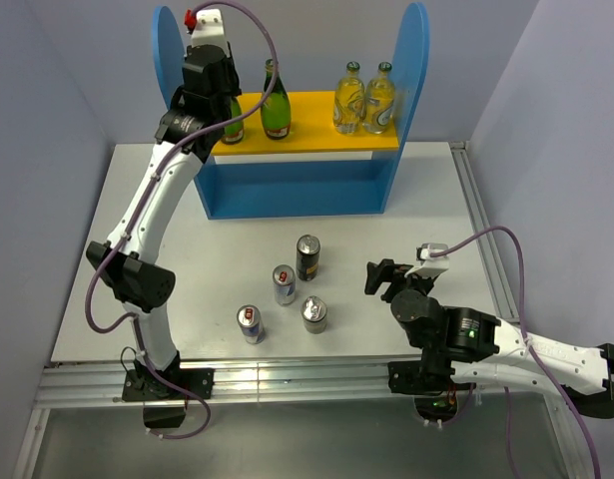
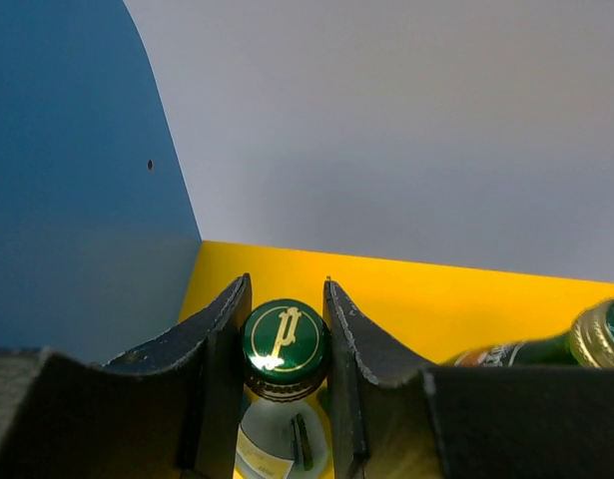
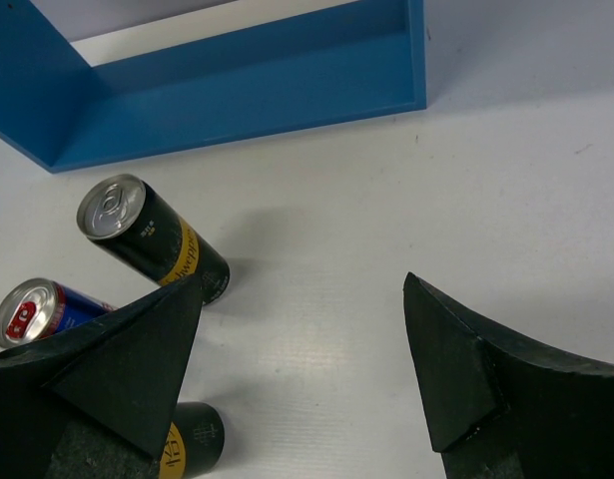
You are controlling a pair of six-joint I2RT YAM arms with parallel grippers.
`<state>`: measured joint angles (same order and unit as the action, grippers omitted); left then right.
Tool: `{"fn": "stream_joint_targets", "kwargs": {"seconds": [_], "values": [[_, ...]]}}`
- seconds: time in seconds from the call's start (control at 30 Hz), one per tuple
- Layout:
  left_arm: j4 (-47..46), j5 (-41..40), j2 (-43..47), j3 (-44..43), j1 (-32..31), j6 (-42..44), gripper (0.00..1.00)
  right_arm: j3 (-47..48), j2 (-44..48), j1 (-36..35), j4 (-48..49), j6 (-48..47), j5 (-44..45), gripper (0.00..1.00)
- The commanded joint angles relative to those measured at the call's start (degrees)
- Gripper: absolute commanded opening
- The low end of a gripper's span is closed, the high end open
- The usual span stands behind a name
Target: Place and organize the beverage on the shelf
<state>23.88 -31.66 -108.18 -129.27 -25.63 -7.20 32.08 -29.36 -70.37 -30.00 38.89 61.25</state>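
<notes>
One held bottle: green bottle [image 2: 284, 339], upright with its long axis vertical, at the left end of the yellow board [image 1: 316, 135], just beside the shelf's [image 1: 414, 60] left panel.
Left hand [image 2: 287, 296]: clamped on that bottle's cap and neck from the side.
Board neighbours: second green bottle [image 1: 276, 100] near on the right; pale bottles [image 1: 381, 97] at the far end.
Desk [image 1: 436, 200]: silver-blue cans [image 1: 284, 284] and black-gold cans [image 1: 307, 257], two of each, all upright before the shelf.
Right hand [image 1: 379, 279]: fingers apart, empty, low just right of the cans.
Key relation: the cans lie to the right hand's left, and that arm is the nearer one.
</notes>
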Motion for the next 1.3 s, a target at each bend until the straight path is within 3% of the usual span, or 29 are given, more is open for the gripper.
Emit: {"fn": "stream_joint_targets", "kwargs": {"seconds": [0.0, 0.43, 0.47, 0.57, 0.6, 0.63, 0.7, 0.77, 0.97, 1.27], "values": [[-9.9, 1.51, 1.57, -3.18, 0.4, -1.76, 0.0, -0.26, -0.08, -0.3, 1.78, 0.3, 1.32, 0.88], [-13.59, 5.46, 0.78, 0.95, 1.98, -5.54, 0.02, -0.26, -1.49, -0.29, 2.4, 0.04, 1.68, 0.88], [-13.86, 5.47, 0.95, 1.56, 1.98, -5.63, 0.06, -0.43, -1.4, -0.21, 2.31, 0.22, 1.68, 0.88], [-14.47, 5.21, 1.57, 3.84, 1.98, -5.54, 0.33, -0.52, -0.78, -0.3, 2.22, 0.39, 1.76, 0.88], [-14.47, 5.12, 1.74, 4.03, 1.98, -5.54, 0.52, -0.52, -0.69, -0.3, 2.14, 0.39, 1.68, 0.88], [-14.13, 5.12, 2.01, 4.12, 1.98, -5.54, 0.62, -0.61, -0.61, -0.21, 2.14, 0.31, 1.68, 0.88], [-14.12, 5.38, 2.27, 4.9, 1.98, -5.45, 0.77, -0.52, -0.69, -0.3, 2.23, 0.31, 1.68, 0.88], [-14.21, 5.82, 2.8, 5.96, 1.98, -5.28, 0.86, -0.52, -0.87, -0.3, 2.14, 0.39, 1.76, 0.88], [-12.46, 5.12, 4.9, 7.28, 1.98, -5.54, 0.96, -0.43, -1.31, -0.3, 1.96, 0.66, 1.85, 0.88], [-9.3, 5.11, 16.41, 16.84, 1.63, -6.77, 0.99, -0.52, -1.22, -0.3, 2.23, 0.48, 1.85, 0.88]]}}
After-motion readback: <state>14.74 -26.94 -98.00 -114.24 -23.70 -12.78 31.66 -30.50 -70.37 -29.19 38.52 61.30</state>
